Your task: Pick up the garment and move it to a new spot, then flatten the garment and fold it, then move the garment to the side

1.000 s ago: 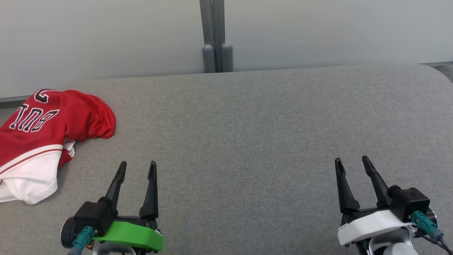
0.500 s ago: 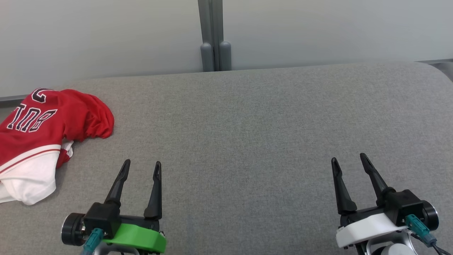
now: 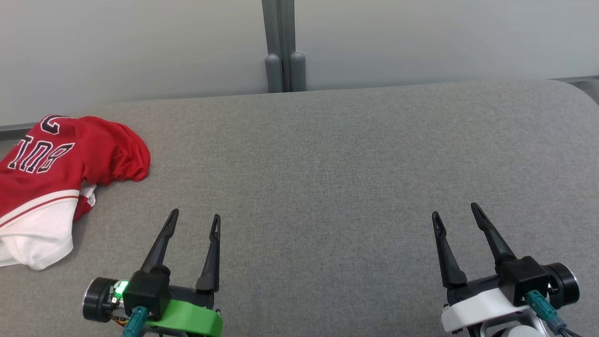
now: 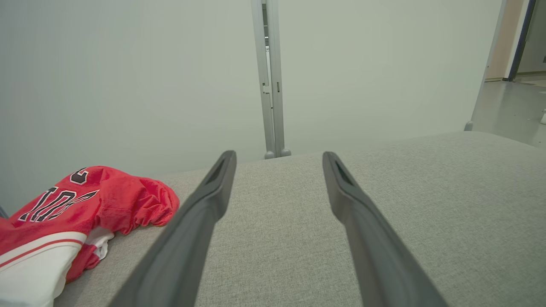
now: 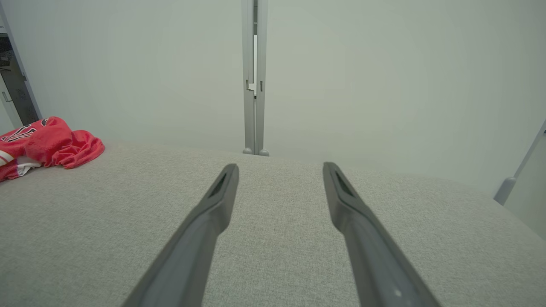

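Left of left end effector [image 3: 195, 214], apart: garment [image 3: 56, 178]

My left gripper [image 3: 195, 215] is at the near left of the padded surface [image 3: 327, 154] and my right gripper [image 3: 456, 209] at the near right, well apart. Both point away from me toward the wall [image 3: 421, 42] behind the surface's far edge. The garment [image 3: 61, 173] lies on the surface, ahead of my left gripper and off to its left, near it but apart, at the surface's left end. From my right gripper it lies far to the left and ahead. A post [image 3: 281, 47] stands at the wall, just behind the far edge, ahead and between my two grippers.
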